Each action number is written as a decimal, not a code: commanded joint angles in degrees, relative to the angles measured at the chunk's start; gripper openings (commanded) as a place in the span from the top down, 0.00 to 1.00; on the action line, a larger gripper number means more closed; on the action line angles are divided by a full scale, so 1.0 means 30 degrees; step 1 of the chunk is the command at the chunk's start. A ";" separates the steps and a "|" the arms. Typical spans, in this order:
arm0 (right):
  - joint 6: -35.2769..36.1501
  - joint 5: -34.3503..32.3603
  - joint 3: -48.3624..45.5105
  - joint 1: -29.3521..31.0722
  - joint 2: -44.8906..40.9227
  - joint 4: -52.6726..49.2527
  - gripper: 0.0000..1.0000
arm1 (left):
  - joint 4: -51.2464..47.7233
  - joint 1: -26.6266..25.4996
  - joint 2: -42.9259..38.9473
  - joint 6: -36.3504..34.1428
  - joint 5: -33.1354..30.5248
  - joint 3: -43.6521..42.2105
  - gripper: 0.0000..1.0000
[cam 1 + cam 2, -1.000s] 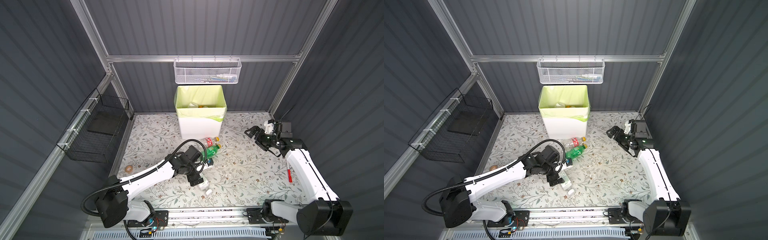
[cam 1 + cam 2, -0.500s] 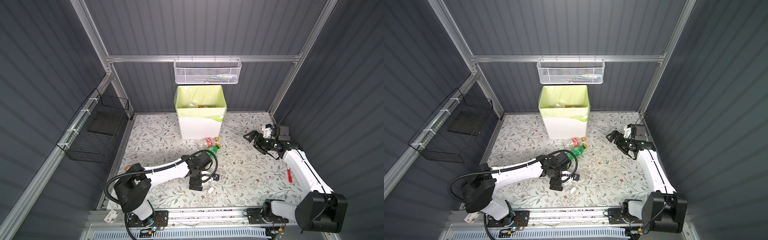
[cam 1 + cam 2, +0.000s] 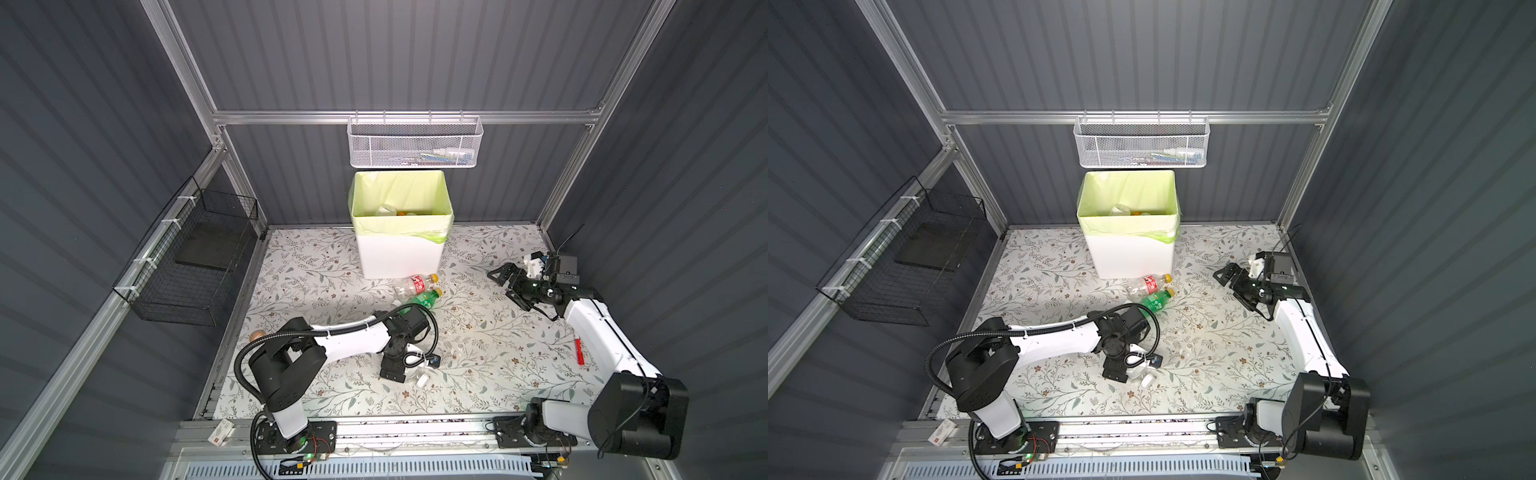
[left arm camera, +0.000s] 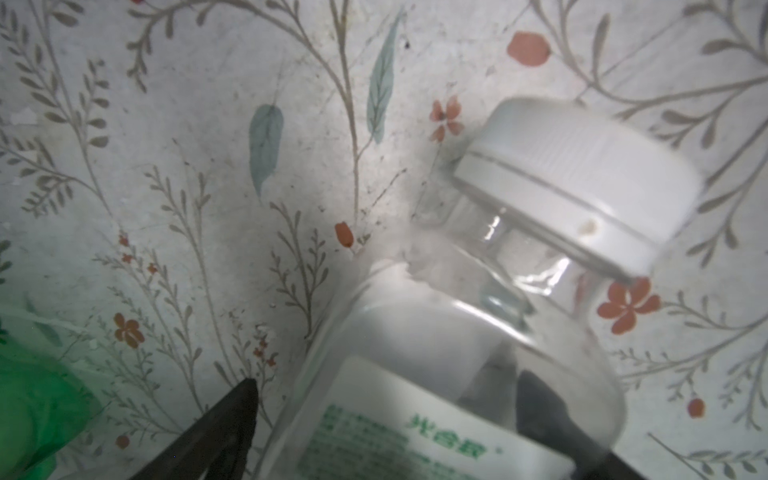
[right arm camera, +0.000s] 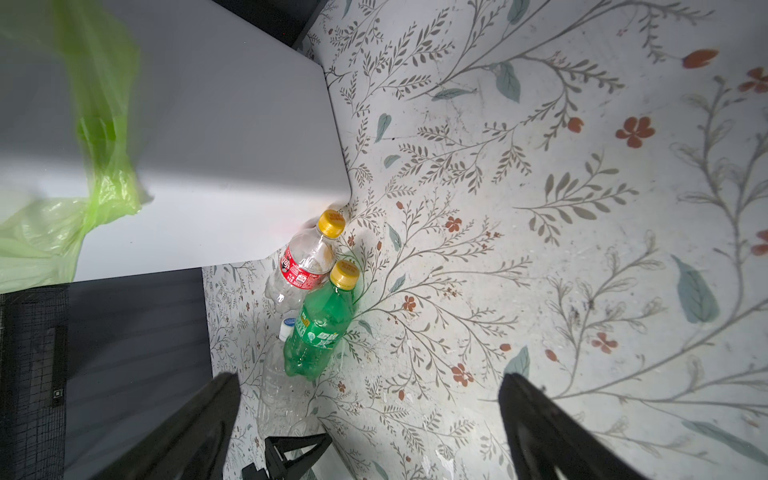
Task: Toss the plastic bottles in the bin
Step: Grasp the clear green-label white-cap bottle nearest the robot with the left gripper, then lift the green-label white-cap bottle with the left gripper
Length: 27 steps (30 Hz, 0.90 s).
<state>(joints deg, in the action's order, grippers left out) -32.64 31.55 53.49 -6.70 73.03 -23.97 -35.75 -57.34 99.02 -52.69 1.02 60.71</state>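
A clear plastic bottle (image 4: 449,353) with a white cap (image 3: 424,377) and a green-printed label lies on the floral mat. My left gripper (image 3: 405,370) (image 4: 388,380) stands open astride it, one finger clear of its side. A red-labelled clear bottle (image 3: 415,284) (image 5: 305,262) and a green bottle (image 3: 423,299) (image 5: 320,328), both yellow-capped, lie at the foot of the white bin (image 3: 399,253) (image 5: 208,145). A third clear bottle (image 5: 278,374) lies beside them. Other bottles (image 3: 388,210) sit inside the bin's yellow-green bag. My right gripper (image 3: 508,286) (image 5: 368,382) hangs open and empty at the right.
A white mesh basket (image 3: 413,143) hangs on the back wall above the bin. A black wire basket (image 3: 195,257) hangs on the left wall. A small red object (image 3: 578,351) lies beside the right arm, and a small brown one (image 3: 257,334) by the mat's left edge.
My left arm has folded down and its gripper has dropped over the white-capped bottle. My right gripper has drifted slightly lower and stayed open.
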 commanded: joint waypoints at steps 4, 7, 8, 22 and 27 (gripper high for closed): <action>-0.0221 0.0147 -0.0559 -0.0240 -0.0162 0.0284 0.01 | -0.0046 -0.0211 -0.0301 0.0237 0.0913 0.0687 0.17; -0.0222 0.0009 -0.0662 -0.0314 -0.0258 0.0185 0.01 | 0.0403 -0.0220 -0.1035 0.1094 0.1321 0.0464 0.20; -0.0217 -0.0036 -0.0664 -0.0329 -0.0281 0.0164 0.01 | 0.0521 -0.0215 -0.1283 0.1507 0.1410 0.0462 0.20; 0.0139 -0.0017 -0.0518 -0.0342 0.0143 -0.0375 0.01 | 0.2316 0.0126 -0.5136 0.8547 0.1904 -0.0981 0.08; -0.0028 0.0131 -0.0756 -0.0374 0.0060 -0.0078 0.01 | -0.1183 0.0107 -0.3399 0.5687 0.1394 0.0764 0.02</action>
<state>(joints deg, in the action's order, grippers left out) -32.97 31.57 52.07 -7.57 73.03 -24.01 -31.90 -57.17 86.50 -30.96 5.10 60.55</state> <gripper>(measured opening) 0.990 0.978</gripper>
